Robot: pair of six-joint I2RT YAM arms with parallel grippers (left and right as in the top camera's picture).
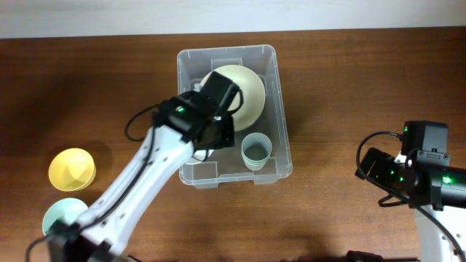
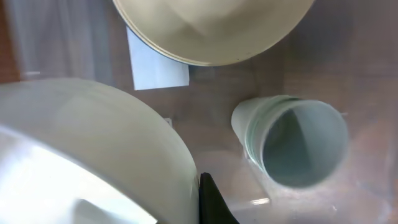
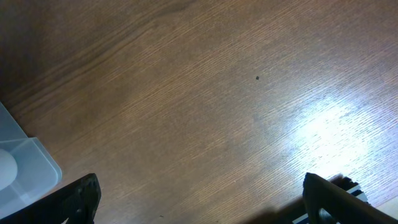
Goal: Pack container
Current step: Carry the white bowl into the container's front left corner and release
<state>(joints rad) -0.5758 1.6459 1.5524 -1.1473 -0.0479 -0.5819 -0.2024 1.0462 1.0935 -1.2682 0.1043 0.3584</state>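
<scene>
The container (image 1: pixel 227 49) sits mid-table, its long axis running away from the robot. At its near end a light blue cup (image 1: pixel 255 151) lies on its side. The left gripper (image 1: pixel 217 102) hangs over the container's near-left part and, judging by the wrist view, grasps a pale bowl (image 2: pixel 93 149) by its rim. A cream bowl (image 1: pixel 247 91) fills the far end. The right gripper (image 3: pixel 202 196), jaws spread wide, hangs well right of the container, so the left arm is nearer.

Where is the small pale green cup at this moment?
In the overhead view, the cup sits inside the container, in its right corner nearest the robot, just below the cream bowl.
</scene>
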